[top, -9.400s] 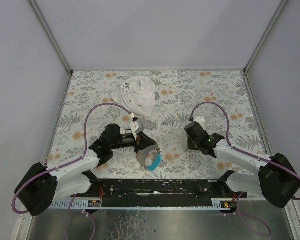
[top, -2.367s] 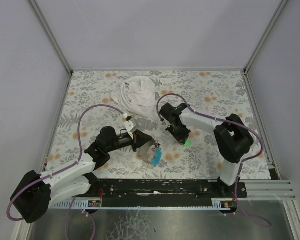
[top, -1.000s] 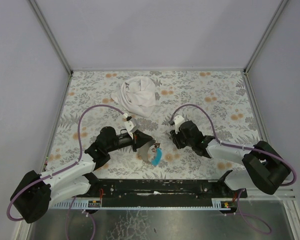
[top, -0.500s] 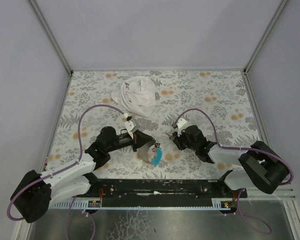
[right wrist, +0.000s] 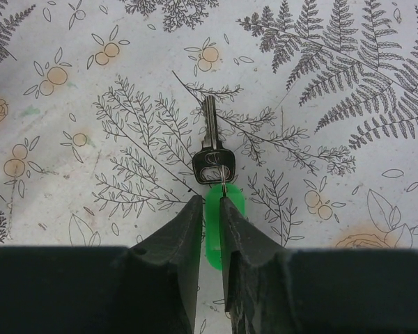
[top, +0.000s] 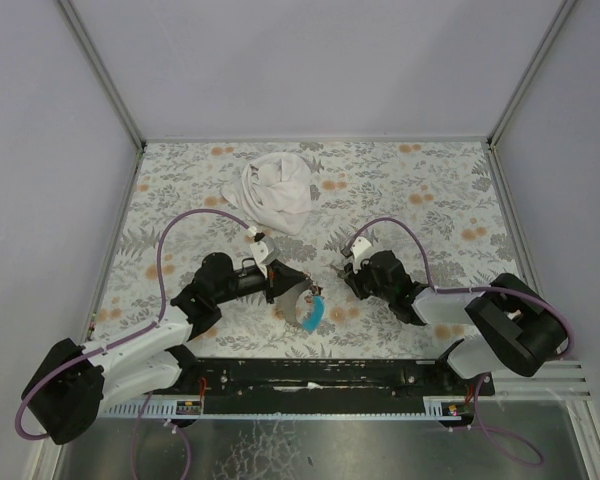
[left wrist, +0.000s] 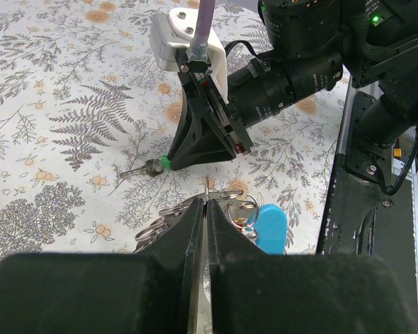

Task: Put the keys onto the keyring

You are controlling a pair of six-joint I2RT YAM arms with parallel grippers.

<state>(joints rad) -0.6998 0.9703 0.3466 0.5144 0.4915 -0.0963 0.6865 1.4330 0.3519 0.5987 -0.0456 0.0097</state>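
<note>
The floral table (top: 430, 200) carries both arms stretched inward from its near edge, with a crumpled white cloth (top: 275, 193) lying well behind them. The left gripper (left wrist: 205, 206) is clenched on the keyring (left wrist: 168, 214). A thin loop of the ring stands up in the closed seam between its fingers. The other loops and the light-blue piece (left wrist: 268, 226) spill out just ahead of its tips, well above the table.

The right gripper (right wrist: 212, 203) faces it from the other side, tips down at the table, near the ring but apart from it. Its fingers stand narrowly apart, one at the edge of the green tag (right wrist: 214, 209) and one over it. I cannot tell whether they pinch it.

The key (right wrist: 210, 146) lies flat on the table straight ahead of those fingertips. Its long axis runs in line with the gap between the fingers. The dark head sits nearest the tips and joins the tag, and the blade points away from the right gripper.
</note>
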